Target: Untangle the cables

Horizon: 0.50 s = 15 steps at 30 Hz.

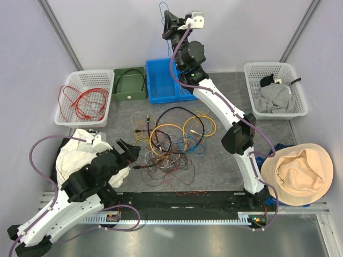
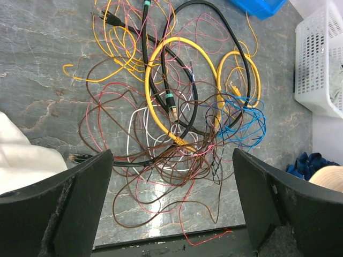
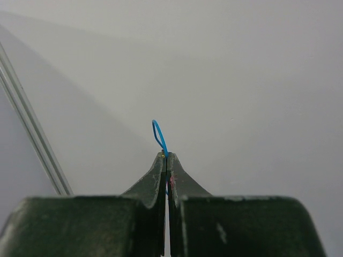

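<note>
A robotics lab work cell, shown by two white robot arms [image 1: 59, 209] [image 1: 217, 101] bolted to a black rail [image 1: 182, 201] edging a grey stone-patterned table [image 1: 220, 171], pale wall panels [image 1: 107, 32] on metal posts [image 1: 58, 32], and plastic baskets [image 1: 86, 73] [image 1: 270, 65] and bins [image 1: 128, 97] [image 1: 161, 98] at the back.

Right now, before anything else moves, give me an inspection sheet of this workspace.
Surface: grey marbled table.
Job's things: cables knotted in one heap mid-table, with yellow, black, brown, red and blue strands mixed.
Clutter: tan hat, white cloth, grey cloth in the right basket.
Grippers: left gripper open at the heap's left edge; right gripper raised, shut on a blue wire.
Cables: mauve hoses along both arms; red wires in the left basket.
Surroundings: green bin, blue bin, pale walls.
</note>
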Motion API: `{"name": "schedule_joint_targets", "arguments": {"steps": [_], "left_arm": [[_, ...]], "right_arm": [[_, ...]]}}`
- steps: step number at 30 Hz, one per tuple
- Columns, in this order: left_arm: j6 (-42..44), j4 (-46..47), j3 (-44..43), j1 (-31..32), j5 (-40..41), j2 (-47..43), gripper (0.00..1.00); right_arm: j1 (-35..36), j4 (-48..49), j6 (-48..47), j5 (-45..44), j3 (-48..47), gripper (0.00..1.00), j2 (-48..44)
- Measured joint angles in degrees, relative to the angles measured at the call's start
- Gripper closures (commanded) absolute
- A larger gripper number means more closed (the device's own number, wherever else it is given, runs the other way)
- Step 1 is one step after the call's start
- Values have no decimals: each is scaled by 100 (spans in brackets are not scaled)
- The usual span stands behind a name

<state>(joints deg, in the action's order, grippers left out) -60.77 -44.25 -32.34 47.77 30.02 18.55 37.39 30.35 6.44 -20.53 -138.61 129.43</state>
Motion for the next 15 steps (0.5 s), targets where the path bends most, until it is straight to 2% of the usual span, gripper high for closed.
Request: {"name": "schedule_joint_targets", "arguments": {"steps": [8, 15], "left_arm": [[4, 26, 0, 0, 0, 33, 0], [17, 74, 0, 0, 15, 33, 0]], "right_arm": [[4, 566, 68, 66, 76, 100, 560], [2, 562, 275, 81, 887, 100, 942]]}}
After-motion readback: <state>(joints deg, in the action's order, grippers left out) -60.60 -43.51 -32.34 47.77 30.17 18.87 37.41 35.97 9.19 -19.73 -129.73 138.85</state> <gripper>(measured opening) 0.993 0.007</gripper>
